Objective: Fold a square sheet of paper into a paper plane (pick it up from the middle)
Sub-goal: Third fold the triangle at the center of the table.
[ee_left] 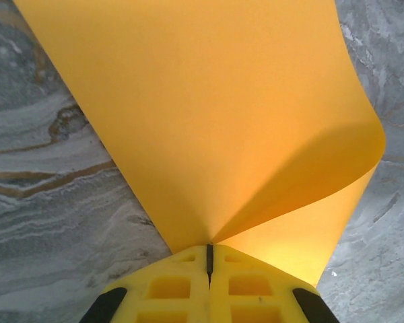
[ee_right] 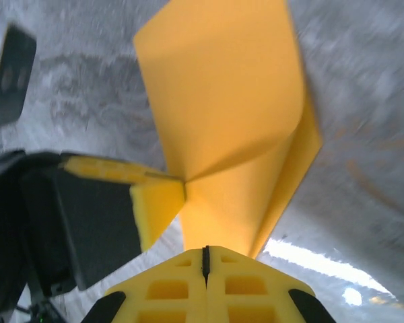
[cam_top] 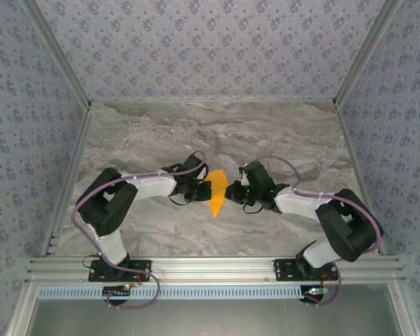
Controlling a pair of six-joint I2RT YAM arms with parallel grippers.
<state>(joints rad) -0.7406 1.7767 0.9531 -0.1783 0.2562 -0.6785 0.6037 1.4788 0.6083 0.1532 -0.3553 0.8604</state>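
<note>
We see the square sheet of paper (cam_top: 216, 194) lying on the counter between the two arms and bent into a soft curl. We judge it light, limp and easily creased, best pinched at an edge. The left end effector (cam_top: 196, 190) is clenched on it and the right end effector (cam_top: 232, 194) is shut but clear of it, forearms reaching inward, tips facing each other.

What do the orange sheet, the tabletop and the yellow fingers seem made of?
Orange sheet: thin matte paper, curling softly where it bends. Tabletop: grey veined marble or a marble-look laminate, faintly glossy. Left gripper's fingers: yellow moulded plastic, probably, with a gridded recess pattern.
</note>
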